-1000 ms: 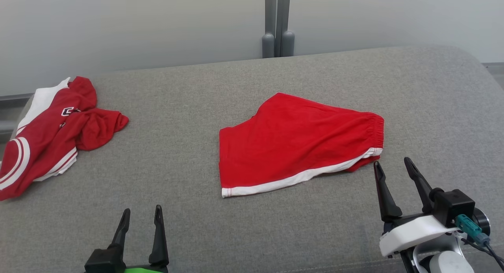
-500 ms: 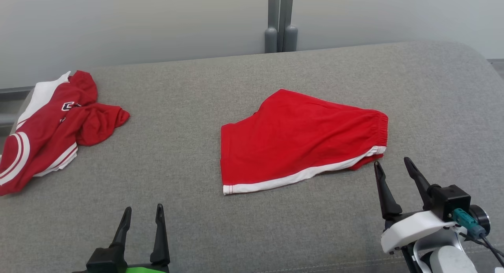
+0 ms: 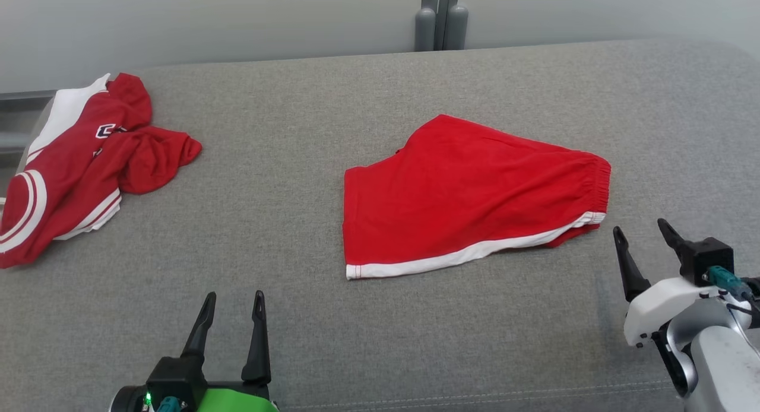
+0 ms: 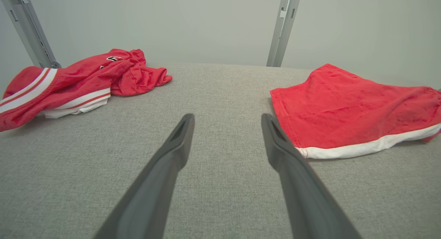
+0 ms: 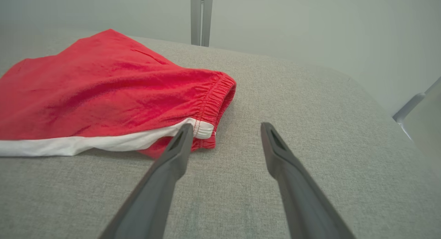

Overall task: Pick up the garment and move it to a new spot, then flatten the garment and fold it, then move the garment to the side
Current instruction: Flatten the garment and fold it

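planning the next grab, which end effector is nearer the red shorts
Right. The right end effector is open just beside the waistband end of the shorts, not touching. The left end effector is open and farther off, below their white-hemmed corner.

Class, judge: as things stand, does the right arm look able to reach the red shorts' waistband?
Probably yes. The open right gripper sits just short of the red shorts' waistband, with only bare grey cushion between them.
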{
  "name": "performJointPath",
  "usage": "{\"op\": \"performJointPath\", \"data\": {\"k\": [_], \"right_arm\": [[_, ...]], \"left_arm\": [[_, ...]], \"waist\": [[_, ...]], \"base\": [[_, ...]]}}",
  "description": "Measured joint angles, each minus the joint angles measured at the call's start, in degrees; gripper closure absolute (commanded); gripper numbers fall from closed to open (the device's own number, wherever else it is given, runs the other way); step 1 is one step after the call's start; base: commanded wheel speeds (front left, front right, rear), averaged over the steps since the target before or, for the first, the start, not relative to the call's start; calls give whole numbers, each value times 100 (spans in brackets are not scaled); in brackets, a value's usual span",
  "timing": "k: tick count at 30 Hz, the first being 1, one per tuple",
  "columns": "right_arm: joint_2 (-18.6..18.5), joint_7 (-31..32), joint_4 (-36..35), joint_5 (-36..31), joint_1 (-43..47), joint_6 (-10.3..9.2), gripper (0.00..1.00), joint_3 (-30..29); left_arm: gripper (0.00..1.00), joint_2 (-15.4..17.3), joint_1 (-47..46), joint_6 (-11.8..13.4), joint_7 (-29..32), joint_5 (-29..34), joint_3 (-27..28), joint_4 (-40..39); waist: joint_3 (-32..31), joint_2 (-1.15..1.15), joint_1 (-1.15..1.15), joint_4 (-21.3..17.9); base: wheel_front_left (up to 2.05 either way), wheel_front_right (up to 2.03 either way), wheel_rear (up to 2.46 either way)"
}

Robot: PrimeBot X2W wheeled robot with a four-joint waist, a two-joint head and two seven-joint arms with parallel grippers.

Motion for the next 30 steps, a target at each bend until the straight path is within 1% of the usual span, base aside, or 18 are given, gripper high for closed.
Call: {"op": "performJointPath", "data": {"k": [4, 9, 11, 18, 23, 24, 25, 26, 28, 29, 30], "right_arm": [[-104, -22, 564, 158, -385, -1, 0, 66], [-226, -48, 1210, 353, -817, -1, 0, 382], [-231, -48, 1321, 400, -891, -1, 0, 464], [-312, -154, 1964, 927, -1293, 0, 0, 958], [-413, -253, 2185, 1232, -1476, 0, 0, 1468], [-443, -259, 2215, 1274, -1511, -1, 11, 1579], [-481, -275, 2238, 1323, -1545, 0, 29, 1681], [-512, -304, 2264, 1378, -1577, -1, 51, 1760], [-564, -330, 2297, 1472, -1644, -1, 67, 1912], [-582, -348, 2306, 1530, -1667, -1, 85, 1973], [-599, -363, 2309, 1582, -1680, -1, 100, 2036]], "left_arm": [[0, 3, -54, -5, 0, 10, -20, 10], [0, 21, -107, -23, 0, 33, -44, 20], [0, 26, -110, -23, 0, 38, -46, 22], [0, 49, -140, -23, 0, 41, -67, 43], [0, 73, -186, -21, 0, 41, -75, 45], [0, 75, -192, -15, 0, 41, -79, 44], [0, 76, -194, -13, 0, 41, -85, 44], [0, 77, -194, -12, 0, 41, -87, 44], [0, 81, -197, 2, 0, 41, -90, 43], [0, 82, -197, 3, 0, 41, -91, 42], [0, 83, -197, 3, 0, 41, -96, 42]], "waist": [[113, 0, 0, 99], [246, 0, 0, 228], [269, 0, 0, 251], [374, 0, 0, 361], [412, 0, 0, 372], [420, 0, 0, 371], [425, 0, 0, 370], [429, 0, 0, 369], [433, 0, 0, 365], [434, 0, 0, 363], [433, 0, 0, 359]], "base": [[0, 0, 0], [0, 0, 0], [0, 0, 0], [0, 0, 0], [0, 0, 0], [0, 0, 0], [0, 0, 0], [0, 0, 0], [0, 0, 0], [0, 0, 0], [0, 0, 0]]}}
